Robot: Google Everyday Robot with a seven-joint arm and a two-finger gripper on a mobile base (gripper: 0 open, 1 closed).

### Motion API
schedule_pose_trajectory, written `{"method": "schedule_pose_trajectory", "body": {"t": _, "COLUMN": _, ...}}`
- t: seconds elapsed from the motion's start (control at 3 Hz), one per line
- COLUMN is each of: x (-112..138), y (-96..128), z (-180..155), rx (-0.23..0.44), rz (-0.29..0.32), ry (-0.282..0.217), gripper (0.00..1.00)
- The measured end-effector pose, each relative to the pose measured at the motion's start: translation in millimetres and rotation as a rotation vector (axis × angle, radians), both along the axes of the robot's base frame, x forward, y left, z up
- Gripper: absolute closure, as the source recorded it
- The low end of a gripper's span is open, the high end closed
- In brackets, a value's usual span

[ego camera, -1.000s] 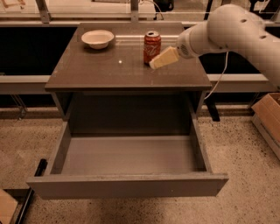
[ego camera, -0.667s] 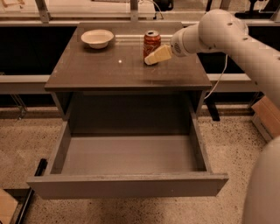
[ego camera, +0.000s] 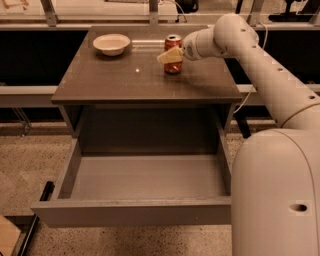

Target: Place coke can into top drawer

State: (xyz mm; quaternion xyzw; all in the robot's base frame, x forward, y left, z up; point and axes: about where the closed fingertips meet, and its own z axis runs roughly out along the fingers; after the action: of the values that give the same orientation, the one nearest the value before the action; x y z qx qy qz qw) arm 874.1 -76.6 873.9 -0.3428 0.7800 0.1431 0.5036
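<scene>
The coke can (ego camera: 173,67) is red with a silver top and stands upright on the grey cabinet top (ego camera: 125,80), right of centre towards the back. My gripper (ego camera: 169,54) reaches in from the right and is right at the can, its pale tip crossing the front of the can at mid height. The top drawer (ego camera: 145,180) is pulled fully out below the cabinet top, wide and shallow, with nothing inside. Its plain front panel (ego camera: 130,214) faces the camera.
A white bowl (ego camera: 111,43) sits at the back left of the cabinet top. My white arm (ego camera: 260,65) runs from the lower right up to the can. A rail and posts (ego camera: 50,12) stand behind the cabinet. Speckled floor lies around it.
My gripper has moved left from beside the can until it overlaps the can's front. The can, bowl and drawer have not moved.
</scene>
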Motion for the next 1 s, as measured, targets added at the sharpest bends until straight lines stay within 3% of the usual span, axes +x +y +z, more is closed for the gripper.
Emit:
{"method": "schedule_pose_trajectory", "body": {"t": 0.33, "x": 9, "y": 7, "z": 1, "rx": 0.025, "rz": 0.019, "ry": -0.005, "gripper": 0.5}}
{"method": "schedule_pose_trajectory", "body": {"t": 0.67, "x": -3, "y": -5, "z": 25, "rx": 0.011, "rz": -0.001, "ry": -0.048, "gripper": 0.8}}
{"method": "schedule_pose_trajectory", "body": {"t": 1.0, "x": -41, "y": -18, "z": 46, "rx": -0.034, "rz": -0.014, "ry": -0.072, "gripper": 1.0}}
